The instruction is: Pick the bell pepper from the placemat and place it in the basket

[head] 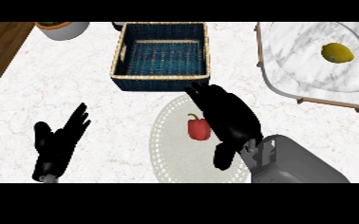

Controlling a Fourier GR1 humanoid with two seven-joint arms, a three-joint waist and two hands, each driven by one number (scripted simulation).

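Bell pepper, red, glossy, lobed, green-stemmed: on the round white lacy placemat, near its centre. Black left hand: open, fingers straight, at the marbled white counter's front-left. Dark blue woven basket, tan rim: just behind the placemat. Black right hand: open, beside the pepper's right; contact unclear. Yellow lemon on marble tray, back-right corner.

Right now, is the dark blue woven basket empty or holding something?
Empty. Only bare blue weave shows inside the dark blue woven basket; the red bell pepper lies outside it, on the round white placemat.
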